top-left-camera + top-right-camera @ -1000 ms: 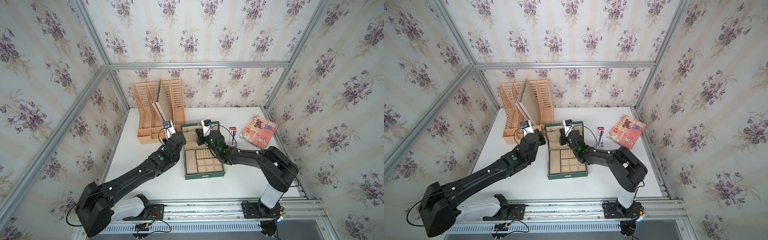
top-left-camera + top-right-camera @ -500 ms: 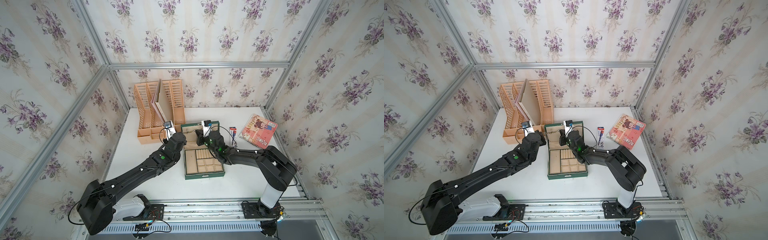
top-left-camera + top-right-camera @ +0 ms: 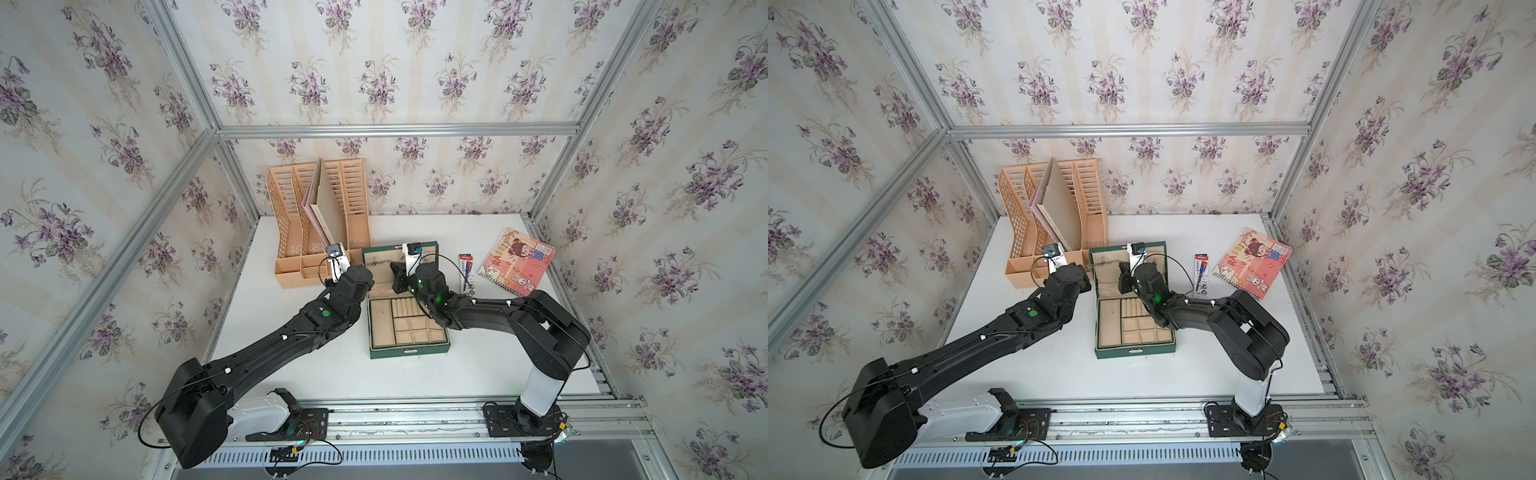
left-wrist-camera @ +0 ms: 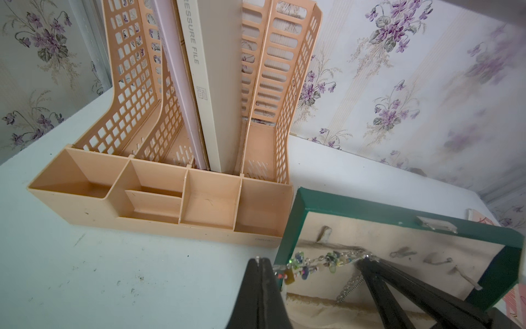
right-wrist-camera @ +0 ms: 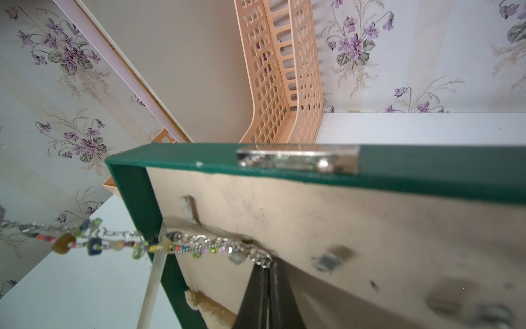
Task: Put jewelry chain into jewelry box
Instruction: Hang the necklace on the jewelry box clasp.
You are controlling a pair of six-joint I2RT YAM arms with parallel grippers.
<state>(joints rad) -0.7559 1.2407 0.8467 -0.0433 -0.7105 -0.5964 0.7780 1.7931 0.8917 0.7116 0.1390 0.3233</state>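
The dark green jewelry box (image 3: 409, 351) lies open mid-table with its beige-lined lid (image 5: 427, 171) standing upright. The jewelry chain (image 4: 321, 259), silver links with small coloured beads, hangs stretched across the lid's inner face (image 5: 199, 245) and past its left edge. My left gripper (image 4: 260, 261) is shut on the chain's end just outside the lid's left edge (image 3: 362, 266). My right gripper (image 5: 269, 267) is shut on the other end, close in front of the lid lining (image 3: 395, 271). A short loop of chain dangles below the stretched part. The lid hooks (image 4: 324, 232) sit above the chain.
A peach file organizer (image 3: 320, 232) holding folders stands directly left of and behind the lid. A pen pack (image 3: 466, 272) and a pink cartoon notebook (image 3: 517, 262) lie to the right of the box. The box's tray compartments (image 3: 415, 328) are below the right arm.
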